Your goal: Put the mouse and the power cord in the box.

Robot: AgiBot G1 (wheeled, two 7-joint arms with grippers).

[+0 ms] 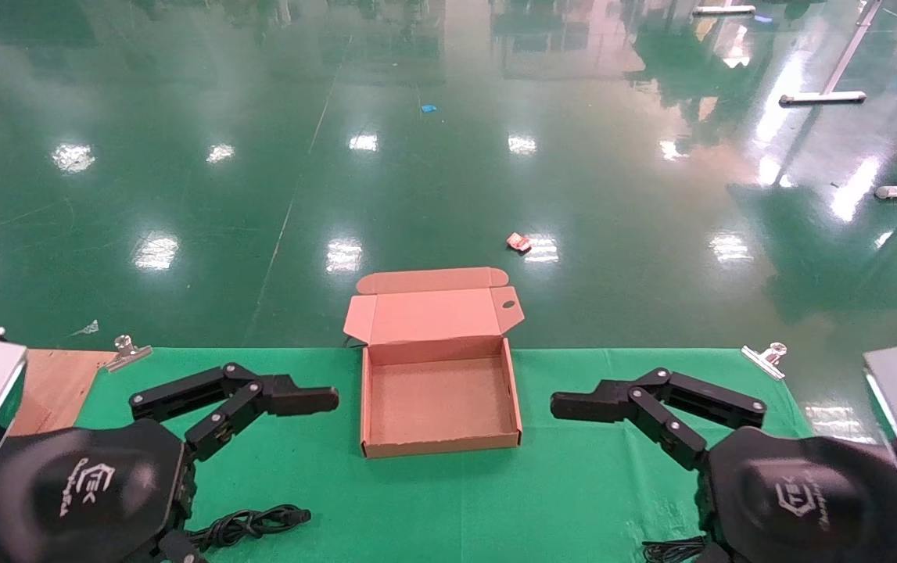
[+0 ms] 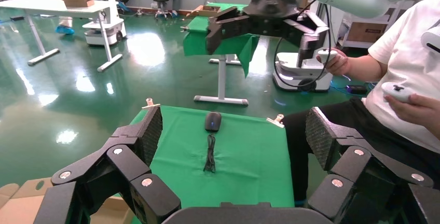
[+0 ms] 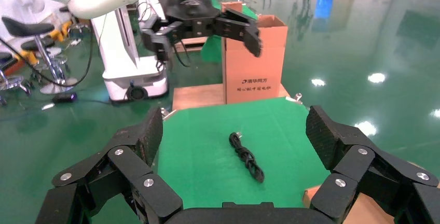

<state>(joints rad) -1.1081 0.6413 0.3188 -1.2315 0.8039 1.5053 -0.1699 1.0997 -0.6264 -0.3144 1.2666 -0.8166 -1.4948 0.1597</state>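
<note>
Our left gripper has its fingers spread wide with nothing between them, and the right gripper mirrors it, equally splayed and empty. Both hover above the green cloth, fingertips pointing inward at the box that sits between them. We judge this a ready pose: with the 2 arms flanking the box, either can reach down to its own side and carry a load a short way inward.

The finger pads are black, with a fine ribbed grip texture, set on jointed black linkages.

The box is shallow brown corrugated cardboard, empty, its hinged lid standing open at the far edge of the table, with tuck flaps and a small oval hole in the lid. That open lid leaves the tray free for dropping things in from above.

The mouse is a small, smooth black oval with a blue spot at its wheel. It lies on the cloth on our right side, its thin cable bunched just beside it. The power cord is a thick, rubbery black bundle, loosely twisted, lying on our left side below the left gripper. Neither is in the box yet, so both placements remain.
</note>
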